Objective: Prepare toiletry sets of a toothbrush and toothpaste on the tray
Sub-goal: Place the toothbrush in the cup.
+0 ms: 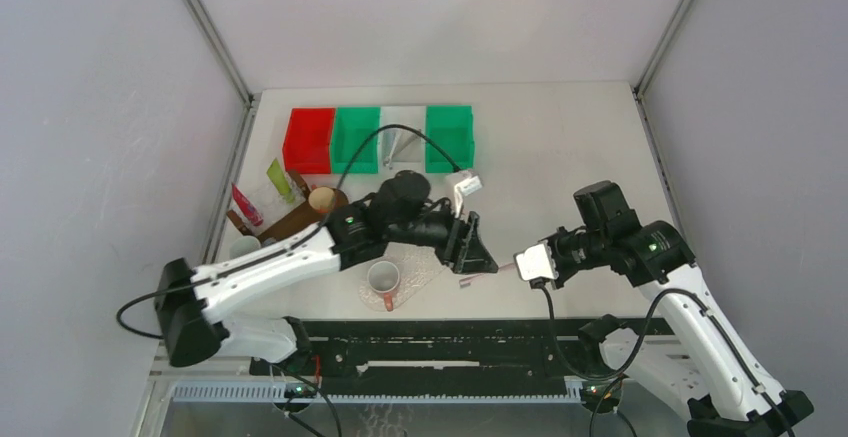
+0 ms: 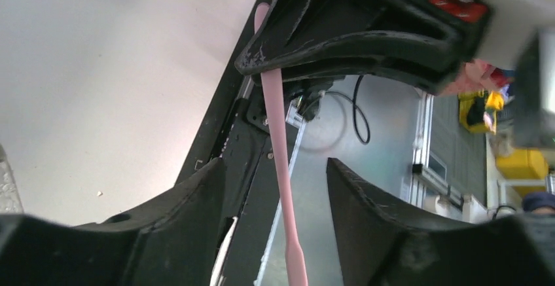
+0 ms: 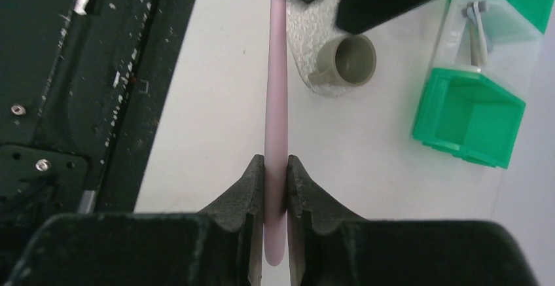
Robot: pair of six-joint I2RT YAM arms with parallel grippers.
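Right gripper [image 3: 275, 168]: clamped on the pink toothbrush [image 3: 275, 103] close to one end. The right wrist view shows both fingers pressed flat against the handle.
Left gripper [image 2: 275, 167]: fingers apart. The left wrist view shows the toothbrush running down through the gap and touching neither finger where it can be seen.
Toothbrush: held in the air between the two grippers, over the near part of the tabletop [image 1: 560, 157] and just right of the tray [image 1: 425, 262], not on it. In the top view only a thin sliver shows between the grippers, and the grip is plain only from the wrists.
Left wrist extra: the right gripper's black fingers close over the brush at the top of that view. Behind them is the dark rail at the tabletop's near edge.
Tray: clear and textured, carrying a cup [image 1: 385, 279] with its mouth up. The right wrist view shows the left gripper's finger hanging over the tray's edge.
Left side, only in the top view: a pink tube [image 1: 246, 204] and a green tube [image 1: 279, 179] lie on the tabletop near some brown items, well apart from the tray.
Far row: red bin [image 1: 309, 140], green bin [image 1: 356, 139], clear bin [image 1: 402, 135] and second green bin [image 1: 449, 137], touching side by side.
Clear bin: the right wrist view shows pale sticks inside it, which the top view only hints at.
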